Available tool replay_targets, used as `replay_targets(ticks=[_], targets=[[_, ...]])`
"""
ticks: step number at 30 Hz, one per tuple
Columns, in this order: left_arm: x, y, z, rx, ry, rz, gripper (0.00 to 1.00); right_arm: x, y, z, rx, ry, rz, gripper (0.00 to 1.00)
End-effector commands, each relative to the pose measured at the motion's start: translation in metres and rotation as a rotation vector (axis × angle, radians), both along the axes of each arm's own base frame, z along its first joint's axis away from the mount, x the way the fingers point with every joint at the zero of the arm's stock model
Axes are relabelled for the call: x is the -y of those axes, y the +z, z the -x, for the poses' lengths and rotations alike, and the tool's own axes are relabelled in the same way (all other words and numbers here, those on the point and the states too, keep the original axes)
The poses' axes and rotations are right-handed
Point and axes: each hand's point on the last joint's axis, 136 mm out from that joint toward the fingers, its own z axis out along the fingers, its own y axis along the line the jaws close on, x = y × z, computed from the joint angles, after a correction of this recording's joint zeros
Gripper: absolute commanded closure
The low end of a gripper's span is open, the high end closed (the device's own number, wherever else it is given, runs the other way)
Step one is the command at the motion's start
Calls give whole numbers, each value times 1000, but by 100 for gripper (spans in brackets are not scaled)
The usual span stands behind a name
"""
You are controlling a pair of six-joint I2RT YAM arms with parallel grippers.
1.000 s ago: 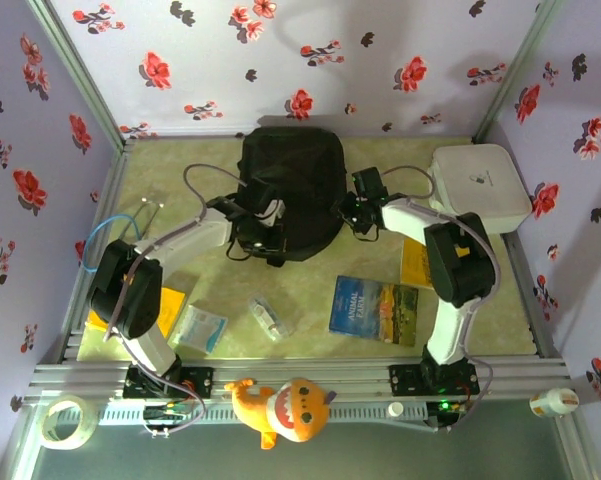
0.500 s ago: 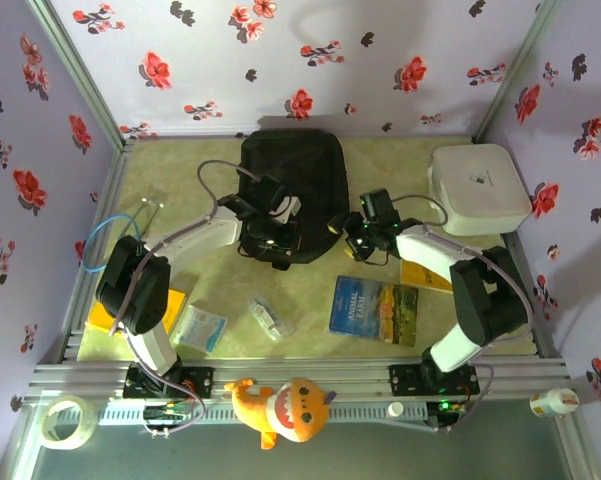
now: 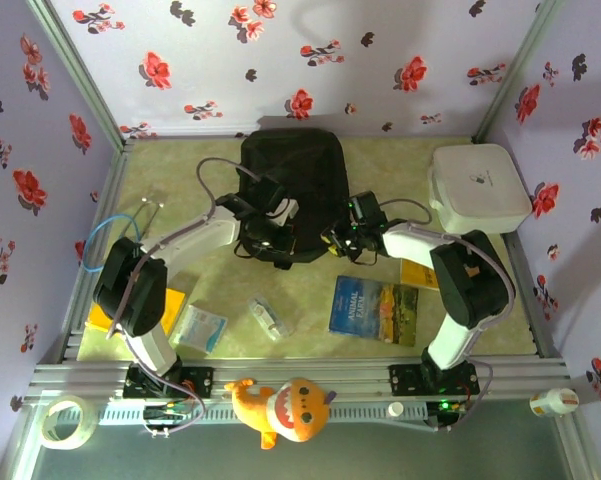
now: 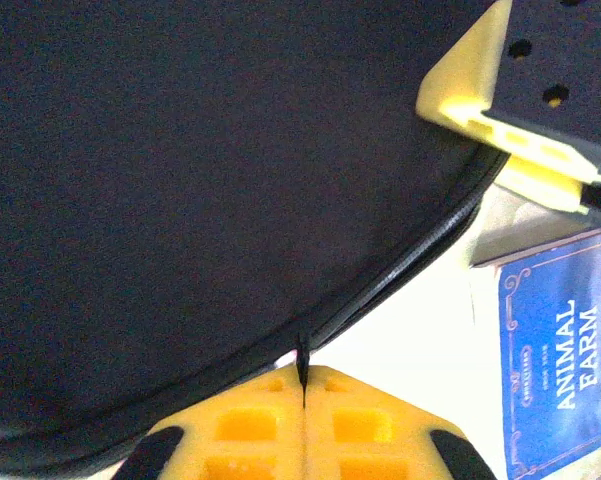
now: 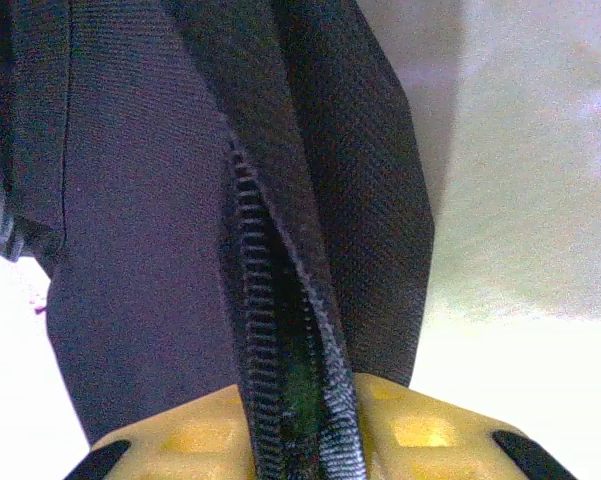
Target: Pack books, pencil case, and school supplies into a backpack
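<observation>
Limp black backpack point(image 3: 290, 170), best held by its stiffer zipper edge point(image 5: 280, 300); right claw point(image 5: 305, 400) seems clamped on it, left claw point(image 4: 303, 385) pinched together, that edge just ahead.

Your counter point(image 3: 310, 345) carries the backpack point(image 3: 292, 170) at 12 o'clock, a white box point(image 3: 478, 185) at 2, a yellow book point(image 3: 418, 274) at 3. The blue book point(image 3: 374, 309) lies at 5, the pencil case point(image 3: 268, 317) at 7, a pale packet point(image 3: 200, 327) and another yellow book point(image 3: 170, 303) at 8.
</observation>
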Motion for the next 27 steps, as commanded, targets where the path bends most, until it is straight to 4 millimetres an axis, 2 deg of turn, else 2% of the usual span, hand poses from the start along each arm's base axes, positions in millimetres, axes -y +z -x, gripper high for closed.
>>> replay_targets(ticks=[1, 6, 10, 19, 23, 27], targets=[[-24, 16, 7, 70, -32, -82, 100, 21, -6, -10, 18, -12, 93, 81], [-55, 9, 12, 93, 22, -170, 100, 36, -7, -11, 24, -10, 161, 84], [-69, 6, 13, 95, 41, -204, 100, 41, -9, -13, 26, -6, 196, 84], [-103, -21, -3, 52, 136, -313, 100, 56, -11, -19, 39, -31, 251, 86], [-107, -30, -13, 41, 171, -321, 100, 61, -14, -20, 36, -30, 282, 87], [-103, -30, -22, 48, 172, -317, 100, 67, -14, -27, 49, -33, 310, 88]])
